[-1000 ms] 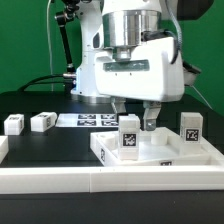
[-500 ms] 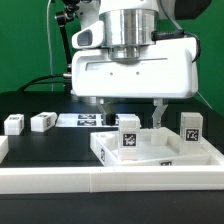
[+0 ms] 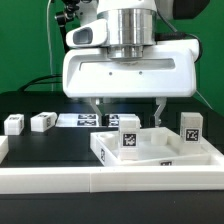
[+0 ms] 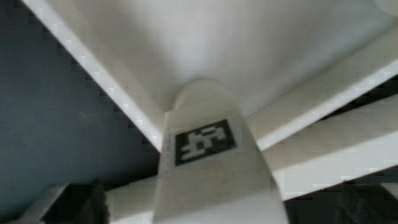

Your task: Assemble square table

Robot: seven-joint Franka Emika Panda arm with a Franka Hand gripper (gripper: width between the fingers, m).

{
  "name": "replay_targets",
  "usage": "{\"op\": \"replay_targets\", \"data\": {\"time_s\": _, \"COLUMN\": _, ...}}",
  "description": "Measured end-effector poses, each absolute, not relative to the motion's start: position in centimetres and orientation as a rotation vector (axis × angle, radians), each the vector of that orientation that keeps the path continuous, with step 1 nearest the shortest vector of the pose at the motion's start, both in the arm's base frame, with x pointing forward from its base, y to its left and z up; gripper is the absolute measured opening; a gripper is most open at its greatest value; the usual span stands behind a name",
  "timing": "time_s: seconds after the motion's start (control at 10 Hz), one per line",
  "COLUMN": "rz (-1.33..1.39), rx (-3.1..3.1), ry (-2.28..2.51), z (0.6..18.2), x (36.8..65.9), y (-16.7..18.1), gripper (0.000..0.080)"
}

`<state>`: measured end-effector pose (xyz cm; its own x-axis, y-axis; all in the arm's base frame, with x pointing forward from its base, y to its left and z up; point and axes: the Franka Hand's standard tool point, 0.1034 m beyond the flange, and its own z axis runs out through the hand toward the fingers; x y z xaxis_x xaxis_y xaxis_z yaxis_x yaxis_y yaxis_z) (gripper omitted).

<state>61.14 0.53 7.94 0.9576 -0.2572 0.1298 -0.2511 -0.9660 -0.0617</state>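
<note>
End effector (image 3: 128, 112): open, jaws still spread wide, straddling upright leg (image 3: 129, 137) on tabletop (image 3: 160, 156). Leg apparently about to be grasped; next leg (image 3: 41, 121), left on surface (image 3: 50, 150), likely follows.

- The black table (image 3: 50, 145) spreads below the fingers (image 3: 97, 108) and off to the exterior view's left of them.
- The marker board (image 3: 75, 120) lies flat on the table, to the exterior view's left of the fingers, dark tags facing up.
- A long white border wall (image 3: 110, 182) runs along the table's near edge, in front of the fingers.
- Something green (image 3: 214, 92) shows behind, to the exterior view's right of the fingers.
</note>
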Motion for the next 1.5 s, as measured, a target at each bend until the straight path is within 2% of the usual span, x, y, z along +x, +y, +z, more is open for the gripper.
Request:
{"op": "replay_targets", "data": {"time_s": 0.4, "rz": -0.220, "rx": -3.092, "ry": 0.206, "z": 7.96, "x": 61.18, "y": 0.32, "gripper": 0.0649}}
{"op": "replay_targets", "data": {"time_s": 0.5, "rz": -0.219, "rx": -3.091, "ry": 0.209, "z": 7.96, "x": 61.18, "y": 0.32, "gripper": 0.0558}}
{"op": "replay_targets", "data": {"time_s": 0.6, "rz": -0.219, "rx": -3.087, "ry": 0.244, "z": 7.96, "x": 61.18, "y": 0.32, "gripper": 0.0558}}
{"op": "replay_targets", "data": {"time_s": 0.7, "rz": -0.219, "rx": -3.087, "ry": 0.244, "z": 7.96, "x": 61.18, "y": 0.32, "gripper": 0.0358}}
{"op": "replay_targets", "data": {"time_s": 0.8, "rz": -0.219, "rx": -3.085, "ry": 0.257, "z": 7.96, "x": 61.18, "y": 0.33, "gripper": 0.0289}}
{"op": "replay_targets", "data": {"time_s": 1.5, "rz": -0.200, "rx": -2.757, "ry": 1.281, "z": 7.97, "x": 61.10, "y": 0.15, "gripper": 0.0290}}
